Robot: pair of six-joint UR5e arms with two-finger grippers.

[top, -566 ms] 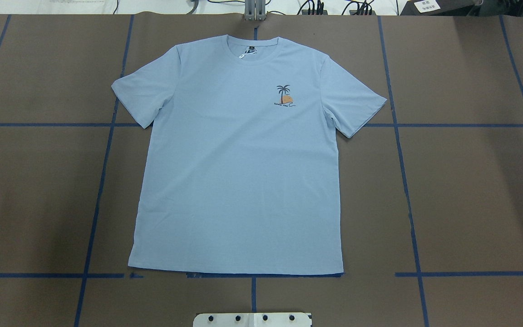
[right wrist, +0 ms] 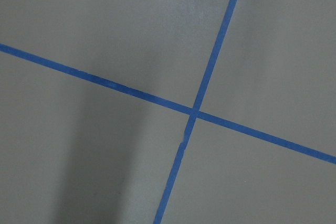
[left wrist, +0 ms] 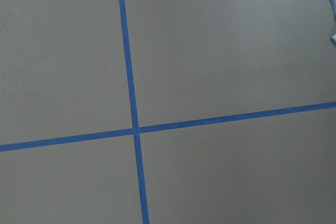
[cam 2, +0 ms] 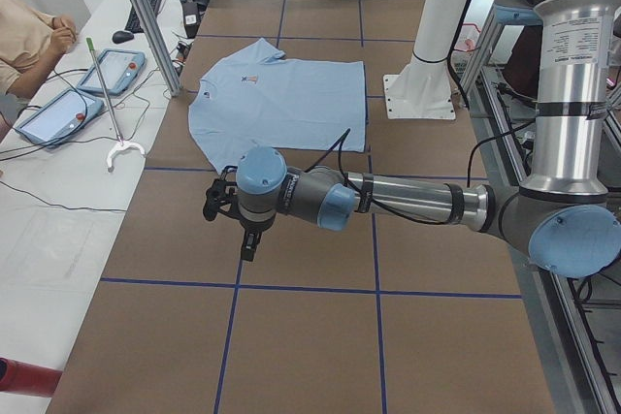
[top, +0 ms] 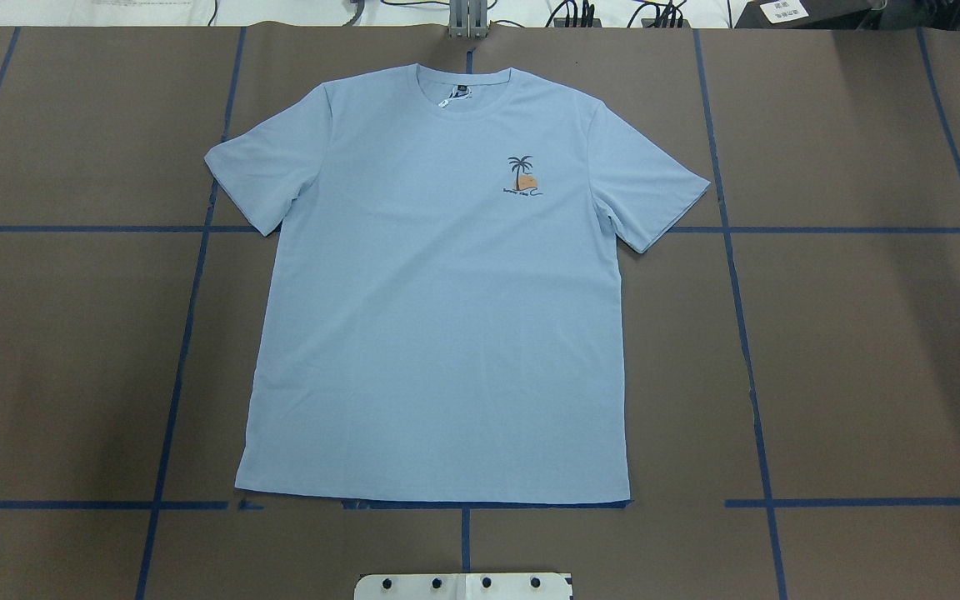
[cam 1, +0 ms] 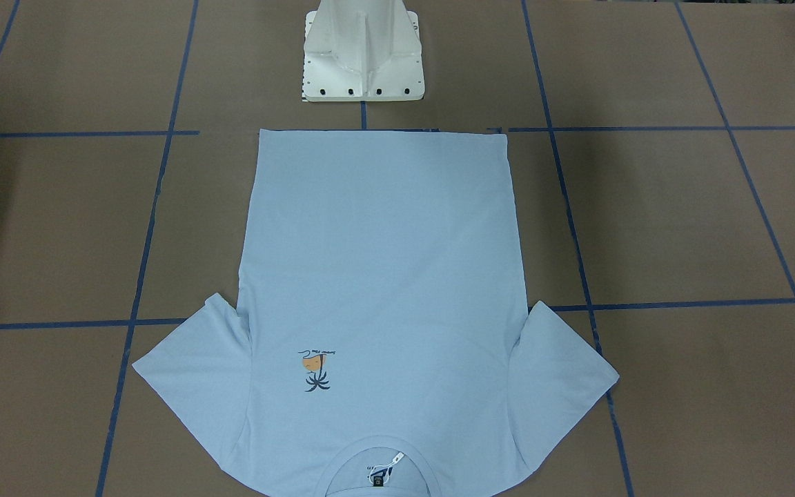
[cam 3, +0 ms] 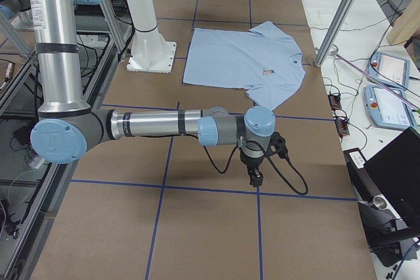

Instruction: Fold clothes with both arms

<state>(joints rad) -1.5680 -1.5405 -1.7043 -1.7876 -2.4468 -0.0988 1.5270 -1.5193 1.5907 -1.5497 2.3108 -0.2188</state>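
T-shirt (top: 438, 333) flat; well apart from left gripper (cam 2: 248, 247), right gripper (cam 3: 254, 178)

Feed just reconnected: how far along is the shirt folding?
Done: nothing; the light blue short-sleeved T-shirt lies flat, unfolded on the brown table. In hand: nothing; the black left gripper and black right gripper hang over bare table, clear of it. Left: every fold.

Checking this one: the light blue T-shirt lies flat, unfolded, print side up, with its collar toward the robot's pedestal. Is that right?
Not quite. The T-shirt does lie flat, unfolded, print side up, but its hem is toward the pedestal; the collar points away from it. The exterior front-facing view shows this.
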